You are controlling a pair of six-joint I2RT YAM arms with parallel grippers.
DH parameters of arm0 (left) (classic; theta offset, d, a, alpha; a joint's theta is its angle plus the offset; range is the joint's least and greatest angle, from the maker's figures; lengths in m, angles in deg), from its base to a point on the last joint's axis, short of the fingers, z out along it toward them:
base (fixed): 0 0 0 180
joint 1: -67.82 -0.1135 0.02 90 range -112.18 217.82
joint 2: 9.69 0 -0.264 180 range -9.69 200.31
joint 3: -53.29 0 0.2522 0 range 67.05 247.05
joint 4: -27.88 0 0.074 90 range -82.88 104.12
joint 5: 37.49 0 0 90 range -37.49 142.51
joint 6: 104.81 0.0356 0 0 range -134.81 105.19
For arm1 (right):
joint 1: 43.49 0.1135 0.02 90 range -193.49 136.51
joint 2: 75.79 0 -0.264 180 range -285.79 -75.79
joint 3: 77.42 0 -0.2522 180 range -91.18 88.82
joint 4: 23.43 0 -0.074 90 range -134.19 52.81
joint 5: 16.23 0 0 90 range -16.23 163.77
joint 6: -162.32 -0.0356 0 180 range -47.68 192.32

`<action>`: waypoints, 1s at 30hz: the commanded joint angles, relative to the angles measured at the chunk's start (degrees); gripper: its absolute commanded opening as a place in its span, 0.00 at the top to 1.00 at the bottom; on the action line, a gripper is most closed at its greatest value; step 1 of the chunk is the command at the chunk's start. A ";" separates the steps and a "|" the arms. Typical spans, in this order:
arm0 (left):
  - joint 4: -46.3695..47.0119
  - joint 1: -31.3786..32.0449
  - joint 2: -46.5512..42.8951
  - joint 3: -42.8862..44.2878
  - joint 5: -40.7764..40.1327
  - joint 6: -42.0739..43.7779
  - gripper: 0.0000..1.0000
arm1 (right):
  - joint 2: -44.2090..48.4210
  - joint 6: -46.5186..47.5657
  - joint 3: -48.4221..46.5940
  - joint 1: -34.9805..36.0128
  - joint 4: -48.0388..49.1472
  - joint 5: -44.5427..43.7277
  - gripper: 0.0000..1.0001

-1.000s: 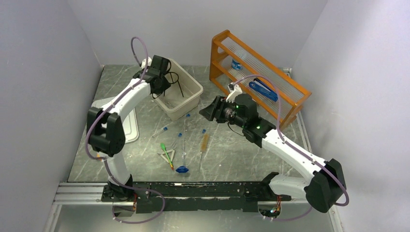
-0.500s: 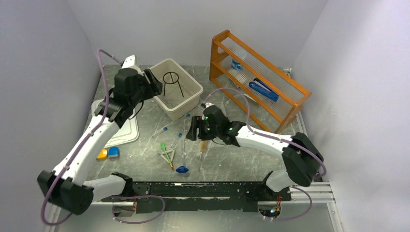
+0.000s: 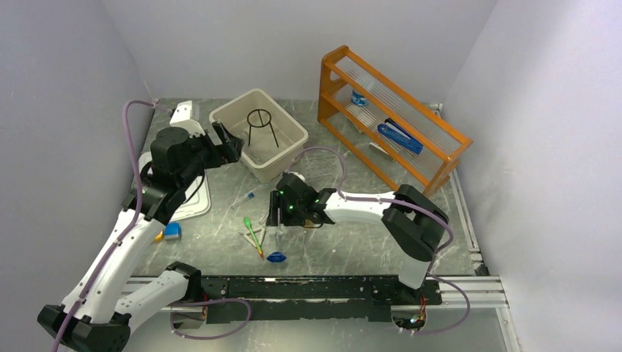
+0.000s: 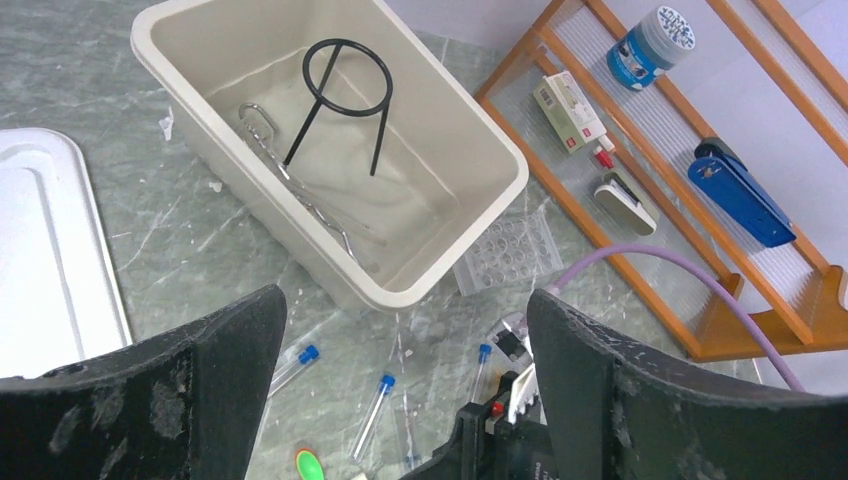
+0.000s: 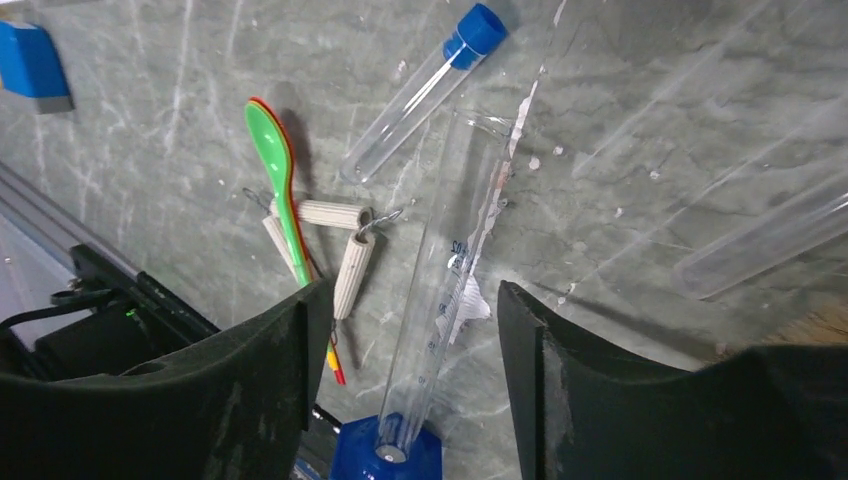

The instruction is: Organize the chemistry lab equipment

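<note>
- Right fingers (image 5: 260, 390) stand apart, one on each side of a clear graduated cylinder (image 5: 445, 260) that lies flat on the tabletop (image 5: 150, 100). A gap shows along at least one side of the barrel, so I judge that it is straddled and not yet gripped.
- Left fingers (image 4: 210, 380) are spread wide with nothing between them. They hover beside the beige tub (image 4: 515, 180), which holds the black wire ring stand (image 4: 345, 100) and the metal tweezers (image 4: 300, 195).
- The cylinder's blue base (image 5: 385, 450) points toward the arm bases. Its open mouth lies just beside a blue-capped test tube (image 5: 420, 90). A pipeclay triangle (image 5: 340, 250) and a green scoop (image 5: 275, 170) lie close on one side.
- Handling, as I judge it: the cylinder is light, stiff, smooth-walled and round, so it may roll or slip. I cannot tell whether it is glass or plastic, so it is best treated as breakable.
- The best hold looks to be across the barrel, on the half nearer the base. The base is likely the heavier end, so this should stop the cylinder tipping.
- A gentle squeeze should be enough. The rim at the mouth is the weakest part and is best left alone.
- More capped tubes lie loose on the tabletop near the clear tube rack (image 4: 505, 255).
</note>
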 commanded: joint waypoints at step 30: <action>-4.21 0.27 -2.96 -4.38 1.77 -2.80 0.06 | 0.91 -4.90 -0.23 3.27 0.09 -14.48 0.82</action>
